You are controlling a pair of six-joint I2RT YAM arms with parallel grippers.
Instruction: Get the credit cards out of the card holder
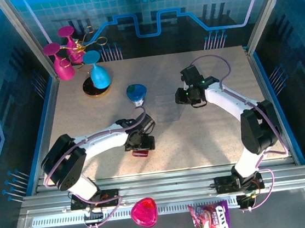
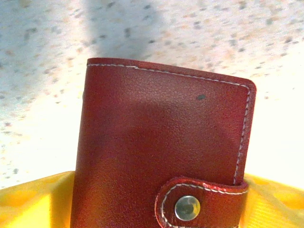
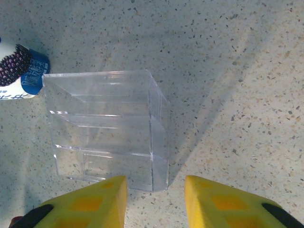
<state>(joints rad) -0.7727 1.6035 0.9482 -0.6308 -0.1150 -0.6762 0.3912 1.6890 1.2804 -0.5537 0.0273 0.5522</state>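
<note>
Card holder (image 2: pixel 161 137), snapped closed at seven o'clock, sits between wide fingers of left pincer (image 1: pixel 140 147), grip unconfirmed, presumably steadied for unsnapping; right pincer (image 3: pixel 156 181) half-open, empty, at two o'clock.

Right arm (image 1: pixel 228 101): white shells, chunky black joints, a lilac cable (image 1: pixel 210 57) running along it, tiny green lights (image 1: pixel 180 95) glowing at the wrist. Left arm (image 1: pixel 98 142): same livery, same lilac cabling. Black bases (image 1: pixel 96 200) on both. Up close, the fingers (image 3: pixel 90 202) are bright yellow wedges, with black parts behind.
</note>
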